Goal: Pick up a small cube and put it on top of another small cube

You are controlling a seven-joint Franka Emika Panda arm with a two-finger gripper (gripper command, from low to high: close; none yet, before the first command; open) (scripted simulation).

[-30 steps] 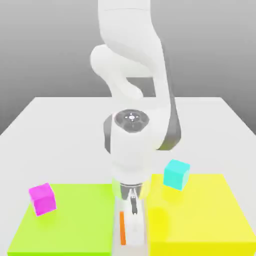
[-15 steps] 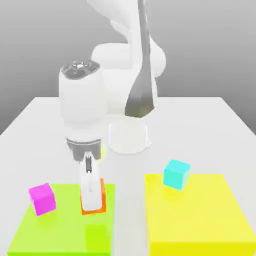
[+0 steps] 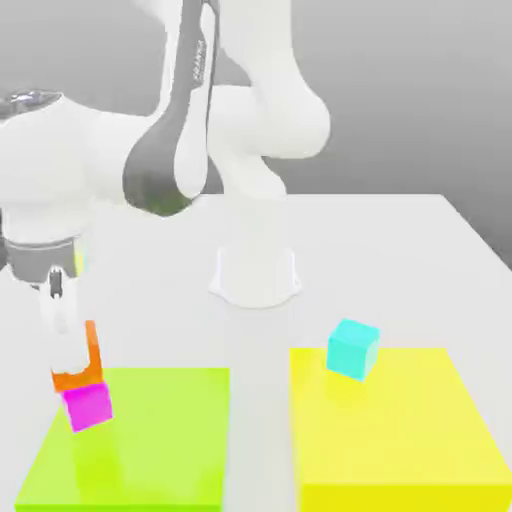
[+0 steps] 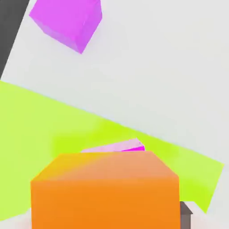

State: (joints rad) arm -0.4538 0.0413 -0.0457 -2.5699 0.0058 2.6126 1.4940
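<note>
The green block [image 3: 165,440] is serving as the landmark. Over its corner at the exterior view's left, the gripper [image 3: 70,364] is pointing downward with the orange cube [image 3: 79,381] between its jaws; whether it is gripping or freeing the cube, I cannot tell. The orange cube is sitting directly above the magenta cube [image 3: 88,408] at that same corner, apparently so that one face is coming down squarely on the other; whether they are touching is unclear. The upright wrist is probably keeping the orange cube's underside level for stacking. Even so, the magenta cube is looking slightly turned against the green block's edges, so an off-centre placement could be risking a slide. In the hand view, a magenta block [image 4: 71,20] is lying on the counter [image 4: 170,67], beyond the green block's edge. The cyan cube [image 3: 352,350] is resting on the yellow block [image 3: 385,420], well apart from the green block, seemingly playing no part.
</note>
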